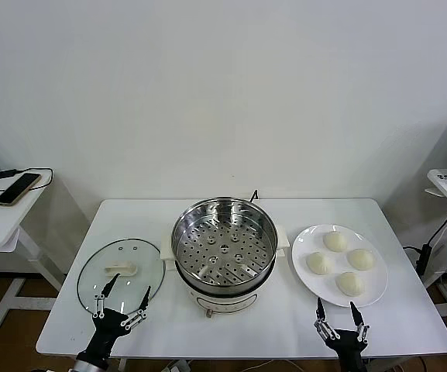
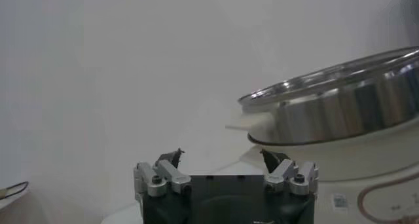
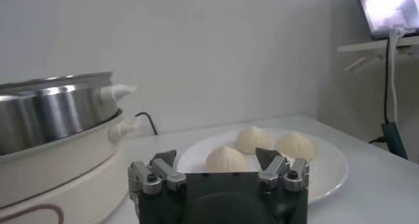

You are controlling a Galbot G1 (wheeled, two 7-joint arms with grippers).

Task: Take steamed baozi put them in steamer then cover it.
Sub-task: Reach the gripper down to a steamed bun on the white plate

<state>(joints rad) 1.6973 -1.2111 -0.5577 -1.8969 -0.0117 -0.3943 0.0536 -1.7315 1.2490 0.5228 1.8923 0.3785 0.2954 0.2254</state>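
While four cream-white round dough buns (image 1: pixel 342 262) sit on the flat white plate (image 1: pixel 378 293) just ahead of right hand (image 1: pixel 338 311), spread wide and empty, nearer than left hand (image 1: pixel 122 301), likewise wide; shiny round steel steamer (image 1: pixel 223 244) mid-desk (image 1: pixel 285 325).

Black left gripper (image 1: pixel 122 304), black right gripper (image 1: pixel 337 317), silver screwed knuckles, dark fingertips

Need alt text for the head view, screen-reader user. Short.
An open steel steamer with an empty perforated tray sits mid-table, its glass cover lying flat to its left and four steamed baozi on a white plate to its right. The left gripper is at the cover's near edge, the right gripper just before the plate, both open and empty.
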